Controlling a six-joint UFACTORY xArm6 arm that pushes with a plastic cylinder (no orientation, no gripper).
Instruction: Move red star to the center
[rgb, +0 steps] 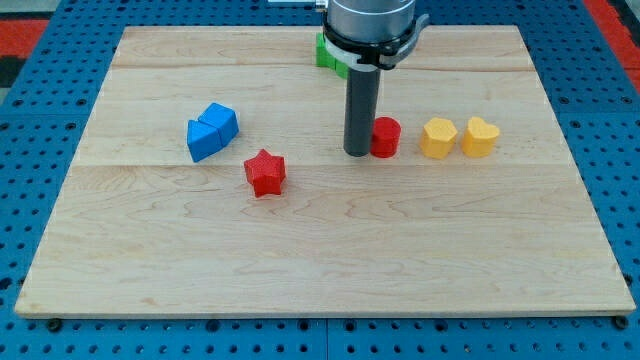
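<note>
The red star (265, 172) lies on the wooden board (320, 260), left of the board's middle. My tip (357, 152) rests on the board to the star's right and slightly higher in the view, about a block's width of bare wood between them. The tip stands right against the left side of a red round block (386, 137).
Two blue blocks (211, 131) sit together at the left, above the star. Two yellow blocks, one (437, 138) and a heart-like one (480, 136), lie to the right of the red round block. A green block (328, 52) is partly hidden behind the arm at the top.
</note>
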